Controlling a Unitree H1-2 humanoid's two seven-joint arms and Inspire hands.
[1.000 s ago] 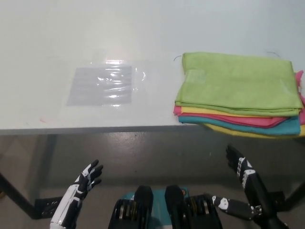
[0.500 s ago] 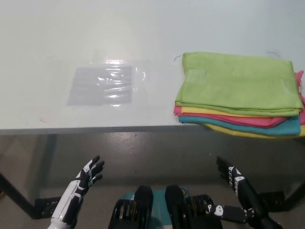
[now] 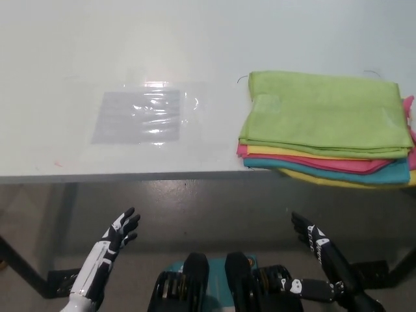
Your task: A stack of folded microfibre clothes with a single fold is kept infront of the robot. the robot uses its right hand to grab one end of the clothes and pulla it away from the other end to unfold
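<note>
A stack of folded microfibre cloths (image 3: 328,130) lies at the right of the white table, near its front edge. The top cloth (image 3: 325,114) is green; pink, yellow and teal ones show beneath it. My black right hand (image 3: 311,235) is open, below the table's front edge and well short of the stack, holding nothing. At the lower left my white left hand (image 3: 117,234) rests open, also below the table edge.
A clear plastic sheet (image 3: 140,116) lies flat on the table (image 3: 130,52) left of the stack. The table's front edge (image 3: 123,175) runs across the middle of the picture. Dark table legs (image 3: 19,266) and the grey floor show beneath.
My right hand has dropped lower and drifted left, away from the stack. The left hand stayed at about the same height. The cloths have not moved.
</note>
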